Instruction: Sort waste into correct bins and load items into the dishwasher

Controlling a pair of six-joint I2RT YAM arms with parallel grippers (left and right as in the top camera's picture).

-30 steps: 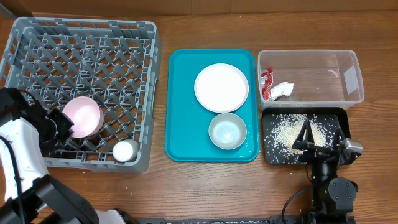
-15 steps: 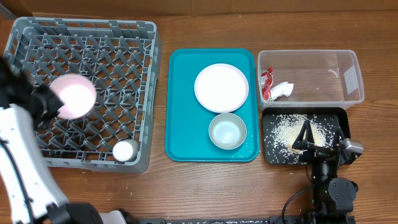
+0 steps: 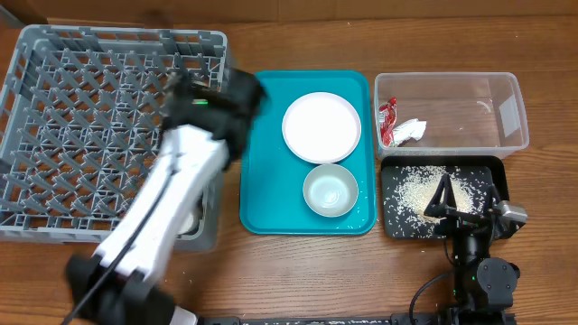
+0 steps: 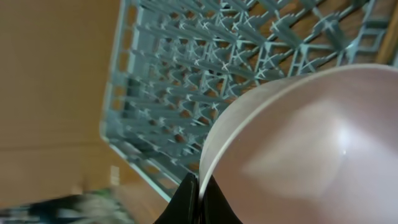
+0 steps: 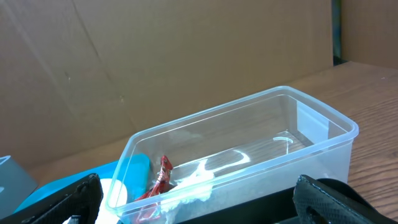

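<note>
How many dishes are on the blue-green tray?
2 on the teal tray: a white plate at the back, a pale bowl in front; the left arm overlaps one corner, hiding little.

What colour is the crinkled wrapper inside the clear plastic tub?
The crinkled snack wrapper is red, clearest in the overhead view.

Wooden table (image 3: pixel 298 271), brown grain running left to right. I count four things sitting directly on it.

- Far left: square grey dish rack (image 3: pixel 108 36). Part of its right side is hidden from me.
- Centre: teal tray (image 3: pixel 266 181), just beside the rack, long side running front to back.
- Back right: clear plastic tub (image 3: pixel 461 117), near the teal tray.
- Front right: black tray (image 3: pixel 483 171), just in front of the tub. I can't tell whether they touch.
</note>
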